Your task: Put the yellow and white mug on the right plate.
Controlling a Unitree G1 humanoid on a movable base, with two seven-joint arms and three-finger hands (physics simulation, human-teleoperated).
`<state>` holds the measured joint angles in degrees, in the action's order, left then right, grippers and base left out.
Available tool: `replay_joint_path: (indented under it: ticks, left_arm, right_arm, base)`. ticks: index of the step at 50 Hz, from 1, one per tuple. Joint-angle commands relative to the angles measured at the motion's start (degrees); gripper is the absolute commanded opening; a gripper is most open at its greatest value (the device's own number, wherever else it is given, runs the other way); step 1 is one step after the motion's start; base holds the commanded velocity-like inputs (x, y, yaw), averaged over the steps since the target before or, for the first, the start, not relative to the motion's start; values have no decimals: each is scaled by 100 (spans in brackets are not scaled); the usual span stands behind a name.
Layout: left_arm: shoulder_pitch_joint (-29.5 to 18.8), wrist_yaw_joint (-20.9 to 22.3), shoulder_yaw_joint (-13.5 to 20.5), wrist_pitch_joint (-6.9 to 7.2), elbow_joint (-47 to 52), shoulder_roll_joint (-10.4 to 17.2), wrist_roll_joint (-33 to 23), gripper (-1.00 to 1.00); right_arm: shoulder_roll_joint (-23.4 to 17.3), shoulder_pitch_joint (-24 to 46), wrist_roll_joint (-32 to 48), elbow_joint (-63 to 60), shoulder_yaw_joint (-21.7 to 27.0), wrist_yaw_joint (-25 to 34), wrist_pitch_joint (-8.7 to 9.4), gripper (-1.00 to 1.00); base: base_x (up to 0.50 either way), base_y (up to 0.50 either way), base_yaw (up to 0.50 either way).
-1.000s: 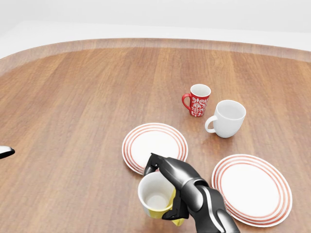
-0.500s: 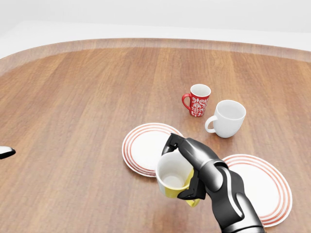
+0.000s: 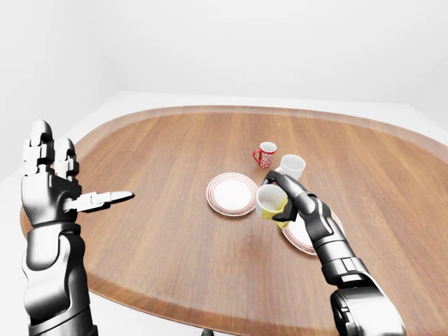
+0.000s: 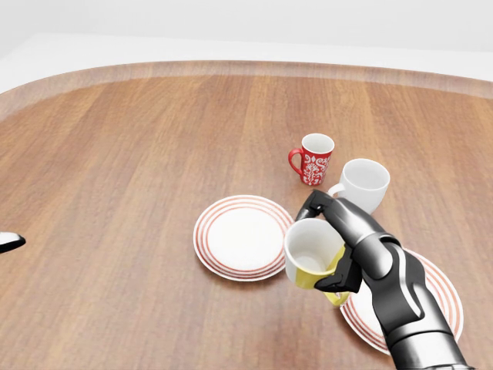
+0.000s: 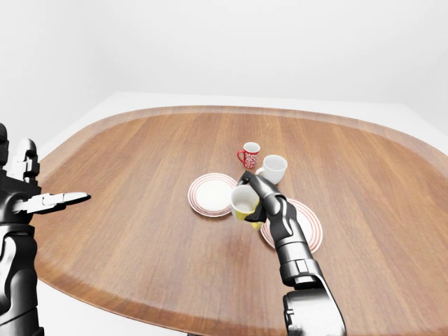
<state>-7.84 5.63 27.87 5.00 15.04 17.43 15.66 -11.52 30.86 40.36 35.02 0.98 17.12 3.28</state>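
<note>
— Two plates were seen; where was the yellow and white mug held?
— It was gripped in the right hand, tilted, above the table, between the left plate and the right plate.
— And the left hand?
— It was held open, well apart.

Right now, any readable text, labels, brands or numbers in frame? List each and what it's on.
None: no words, numbers or brand marks show in any view.
The red mug carries only a white floral pattern, no lettering.
The yellow and white mug, held in the right hand, is unmarked.
The white mug is plain.
The left plate and right plate bear only red rings.
</note>
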Motion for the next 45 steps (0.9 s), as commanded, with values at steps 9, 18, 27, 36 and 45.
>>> replay_joint_path:
  ticks: [9,18,27,36,45]
  left_arm:
    - [-4,4,-6,0,-21,-1,-10,100]
    - [8,9,4,0,11,0,-3,100]
    - [5,6,9,0,28,1,-2,100]
    - [0,13,-8,0,-20,-3,-31,100]
    - [5,12,-9,0,3,-5,-37,100]
  right_arm:
    - [-528,426,-348,892,244,-310,-225,-100]
    - [-757,584,-524,1135,348,-335,-208,-100]
    - [-1012,703,-677,1516,437,-426,-362,-100]
    - [-1215,788,-850,1818,503,-494,-447,-100]
    - [-1375,888,-958,2253,519,-629,-643,-100]
  base:
    - [0,0,0]
    - [0,0,0]
    - [0,0,0]
    - [0,0,0]
    - [0,0,0]
